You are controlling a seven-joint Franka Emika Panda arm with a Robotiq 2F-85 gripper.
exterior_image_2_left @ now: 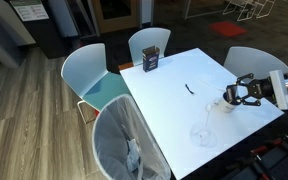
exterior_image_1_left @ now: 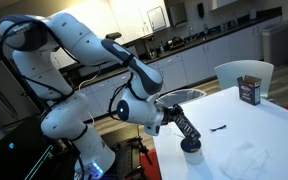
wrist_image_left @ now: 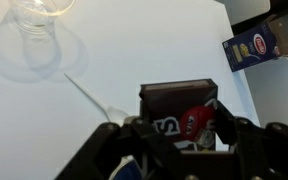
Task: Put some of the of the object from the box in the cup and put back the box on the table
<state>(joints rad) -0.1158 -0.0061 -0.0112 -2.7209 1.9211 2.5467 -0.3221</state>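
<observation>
Mostly the white table [exterior_image_1_left: 269,125] fills the right half of an exterior view, and the arm [exterior_image_1_left: 84,45] reaches in from the left edge. Its gripper [exterior_image_1_left: 177,117] is clamped on the box [exterior_image_1_left: 187,128], which hangs tilted at lower centre, its low end just over the cup [exterior_image_1_left: 191,147]; contact cannot be told. At the wrist view's bottom, dark fingers [wrist_image_left: 232,135] flank the box.

Glossy white arm [exterior_image_1_left: 79,45] of rounded segments with dark joint bands, a looping black cable [exterior_image_1_left: 117,100], black hand [exterior_image_1_left: 176,116]
</observation>
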